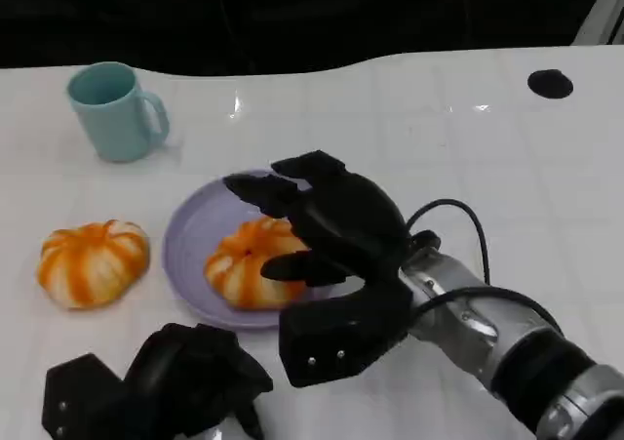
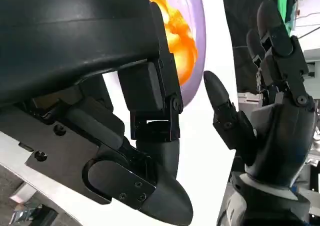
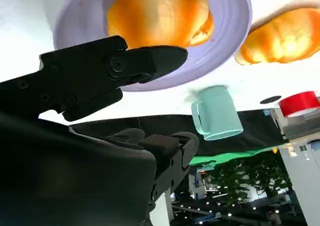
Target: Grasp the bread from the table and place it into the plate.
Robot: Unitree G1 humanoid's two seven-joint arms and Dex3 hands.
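An orange-and-white striped bread (image 1: 244,264) lies on the lavender plate (image 1: 190,235) at the middle of the table. My right hand (image 1: 331,230) hovers just over its right side, fingers spread, the thumb (image 1: 297,267) close to the bread without gripping it. The right wrist view shows that bread (image 3: 155,15) resting on the plate (image 3: 230,40) with a gap to my right hand (image 3: 100,85). A second striped bread (image 1: 93,262) sits on the table left of the plate. My left hand (image 1: 180,377) rests near the front edge, fingers curled, holding nothing.
A teal mug (image 1: 117,108) stands at the back left, behind the second bread. A small black disc (image 1: 550,84) lies at the far right. The table's back edge meets a dark background. My left wrist view shows the right hand (image 2: 275,110) beside the plate (image 2: 195,15).
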